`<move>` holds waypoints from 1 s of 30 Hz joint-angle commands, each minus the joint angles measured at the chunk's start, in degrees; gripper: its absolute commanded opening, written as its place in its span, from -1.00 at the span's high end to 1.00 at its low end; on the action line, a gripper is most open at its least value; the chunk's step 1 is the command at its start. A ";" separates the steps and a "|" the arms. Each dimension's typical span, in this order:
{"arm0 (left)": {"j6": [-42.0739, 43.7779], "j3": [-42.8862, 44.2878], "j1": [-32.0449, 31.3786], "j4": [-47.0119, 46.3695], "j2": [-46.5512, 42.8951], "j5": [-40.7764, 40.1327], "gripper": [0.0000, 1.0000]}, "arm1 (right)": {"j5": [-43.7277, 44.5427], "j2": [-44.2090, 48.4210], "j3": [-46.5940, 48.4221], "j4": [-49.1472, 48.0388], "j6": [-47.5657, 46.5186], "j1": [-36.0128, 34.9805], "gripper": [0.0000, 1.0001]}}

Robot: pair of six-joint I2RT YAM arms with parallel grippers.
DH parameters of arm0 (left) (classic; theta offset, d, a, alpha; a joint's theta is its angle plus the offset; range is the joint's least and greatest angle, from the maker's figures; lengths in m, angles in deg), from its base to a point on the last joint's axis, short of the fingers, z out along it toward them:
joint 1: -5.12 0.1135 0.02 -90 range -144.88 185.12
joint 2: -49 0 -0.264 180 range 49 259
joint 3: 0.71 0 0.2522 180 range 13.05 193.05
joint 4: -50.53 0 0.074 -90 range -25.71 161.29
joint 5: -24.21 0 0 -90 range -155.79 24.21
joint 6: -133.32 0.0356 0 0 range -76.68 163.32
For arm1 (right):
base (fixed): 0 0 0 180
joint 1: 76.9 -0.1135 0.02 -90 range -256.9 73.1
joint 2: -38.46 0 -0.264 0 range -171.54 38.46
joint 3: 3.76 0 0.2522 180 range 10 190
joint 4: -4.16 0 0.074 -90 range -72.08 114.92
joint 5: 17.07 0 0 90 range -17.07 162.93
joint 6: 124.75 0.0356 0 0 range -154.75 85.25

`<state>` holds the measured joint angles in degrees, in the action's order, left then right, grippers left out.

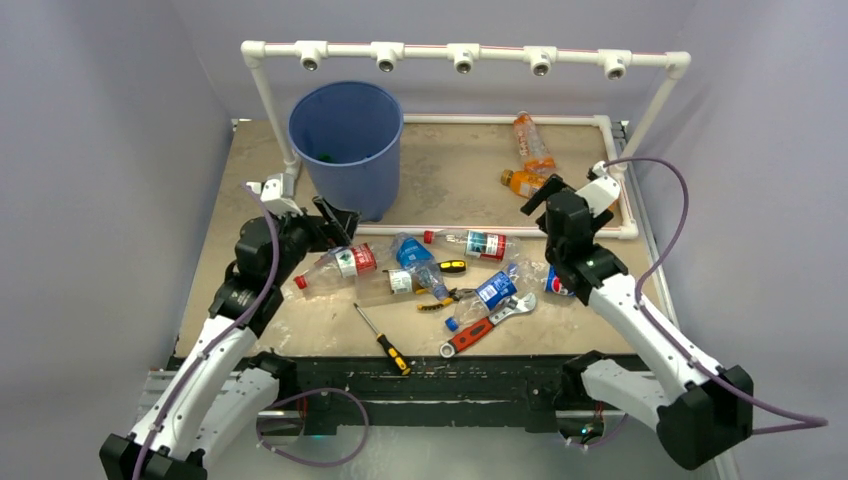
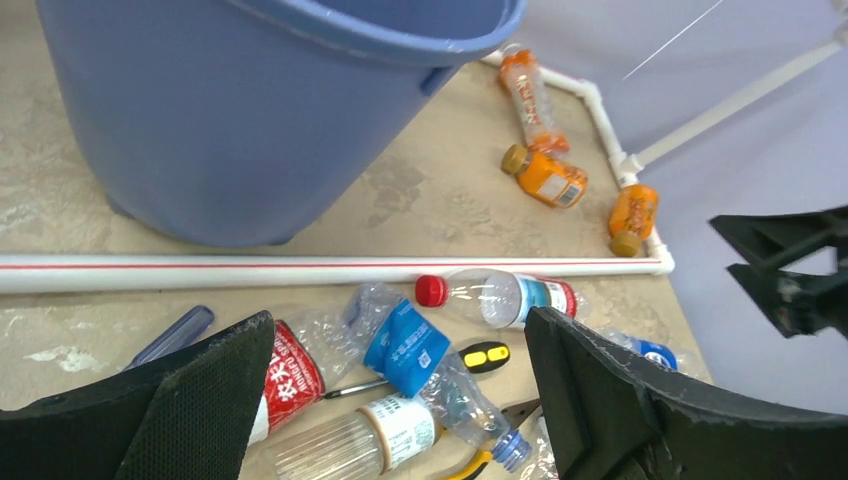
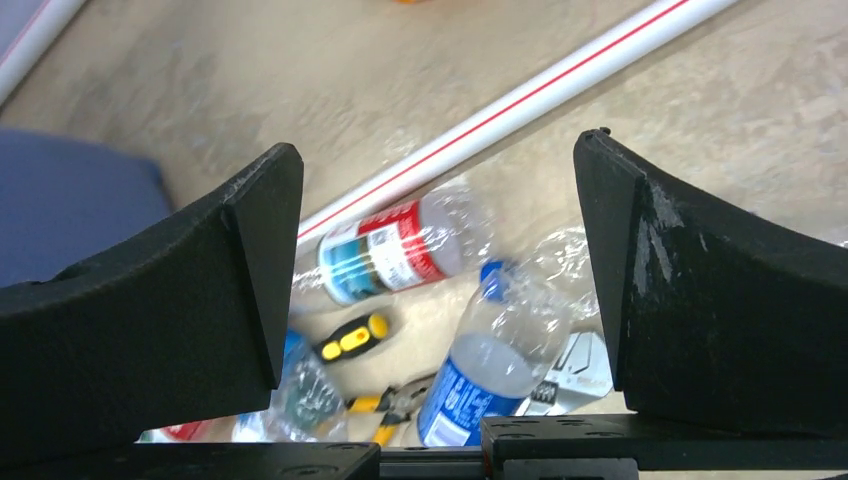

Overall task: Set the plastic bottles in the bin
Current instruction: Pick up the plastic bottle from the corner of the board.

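The blue bin [image 1: 345,145] stands at the back left and fills the top of the left wrist view [image 2: 250,110]. My left gripper [image 1: 340,225] is open and empty, hovering just in front of the bin over a heap of bottles: a red-label bottle [image 2: 290,375], a crushed blue-label bottle [image 2: 405,350] and a red-capped clear bottle [image 2: 500,297]. My right gripper [image 1: 548,197] is open and empty, above a blue-label bottle [image 3: 495,365] and the red-capped bottle [image 3: 400,250]. Three orange bottles [image 2: 545,178] lie at the back right.
A white pipe frame [image 1: 465,55] stands behind, and its floor bar [image 2: 300,270] runs between the bin and the heap. A yellow-handled screwdriver [image 1: 385,342], pliers [image 1: 445,298] and a red-handled wrench [image 1: 480,328] lie among the bottles. A Pepsi bottle [image 1: 557,283] lies under the right arm.
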<state>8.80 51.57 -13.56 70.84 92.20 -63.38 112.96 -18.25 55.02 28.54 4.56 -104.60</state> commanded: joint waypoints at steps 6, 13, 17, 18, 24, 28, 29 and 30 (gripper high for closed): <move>-4.19 -2.42 0.64 -5.20 -2.33 4.75 -0.88 | -1.92 -12.23 1.90 -7.72 0.84 17.76 -0.89; -2.96 -1.21 0.49 -2.84 -2.50 4.73 -0.88 | -2.71 -21.58 3.14 -12.96 -2.45 24.46 -0.84; -2.85 -1.07 0.48 -2.73 -2.30 4.83 -0.88 | -4.19 -27.54 4.11 -15.18 -3.75 27.50 -0.88; -2.77 -0.90 0.47 -2.50 -2.23 4.80 -0.88 | -4.72 -29.55 4.53 -15.48 -3.47 29.33 -0.89; -2.13 -0.54 0.13 -1.73 -2.54 4.11 -0.88 | -6.18 -39.67 9.45 -17.09 -4.90 32.44 -0.89; -2.59 -0.81 0.13 -2.28 -2.07 5.12 -0.88 | -7.20 -41.91 11.41 -20.15 -8.86 33.72 -0.84; -2.69 -0.75 0.13 -2.43 -1.80 5.62 -0.88 | -7.55 -42.63 11.94 -20.14 -9.38 34.17 -0.82; -2.81 -0.80 0.18 -2.56 -1.54 6.07 -0.88 | -7.79 -43.59 12.54 -20.00 -9.72 34.54 -0.81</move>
<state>6.02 49.78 -13.34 69.77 90.27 -59.36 106.25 -61.00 63.43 12.75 -1.25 -71.20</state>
